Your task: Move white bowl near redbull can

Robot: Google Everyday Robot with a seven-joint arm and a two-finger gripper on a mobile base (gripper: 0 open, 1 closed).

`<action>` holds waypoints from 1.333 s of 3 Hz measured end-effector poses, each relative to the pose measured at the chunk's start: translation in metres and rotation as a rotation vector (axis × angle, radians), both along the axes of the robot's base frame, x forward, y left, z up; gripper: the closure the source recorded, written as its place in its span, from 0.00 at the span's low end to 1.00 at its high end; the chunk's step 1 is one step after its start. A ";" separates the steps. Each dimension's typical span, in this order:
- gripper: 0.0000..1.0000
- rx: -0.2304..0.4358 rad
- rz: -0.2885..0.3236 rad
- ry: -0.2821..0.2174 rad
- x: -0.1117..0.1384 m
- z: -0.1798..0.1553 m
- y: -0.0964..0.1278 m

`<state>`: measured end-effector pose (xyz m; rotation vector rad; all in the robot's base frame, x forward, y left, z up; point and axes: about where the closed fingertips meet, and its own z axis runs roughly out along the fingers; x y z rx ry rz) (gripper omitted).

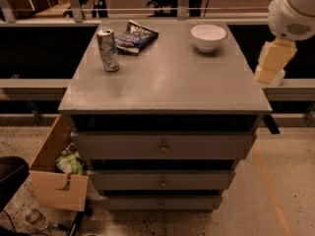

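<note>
Bowl (208, 36) far right on worktop (167, 82); can (108, 49) far left, well apart. Bowl likely light, stiff, slick, breakable: pinch the rim. Tool (272, 65) off right edge; apart or together, cannot tell.

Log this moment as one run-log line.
white bowl: back right of cabinet top | redbull can: upright, back left, beside snack bag | gripper: off cabinet's right edge, apart from white bowl | task: not yet done

Gripper (272, 65) hangs beyond the desk's (167, 82) right edge, the arm (295, 9) above it cut off by the picture's corner. Snack bag (135, 36) lettering near the far-left corner, unreadable.
</note>
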<state>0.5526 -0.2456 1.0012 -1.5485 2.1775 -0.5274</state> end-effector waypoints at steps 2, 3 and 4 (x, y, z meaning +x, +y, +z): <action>0.00 -0.015 0.037 -0.131 0.121 0.004 -0.049; 0.00 0.072 0.082 -0.064 0.179 -0.041 -0.049; 0.00 0.072 0.082 -0.065 0.179 -0.041 -0.049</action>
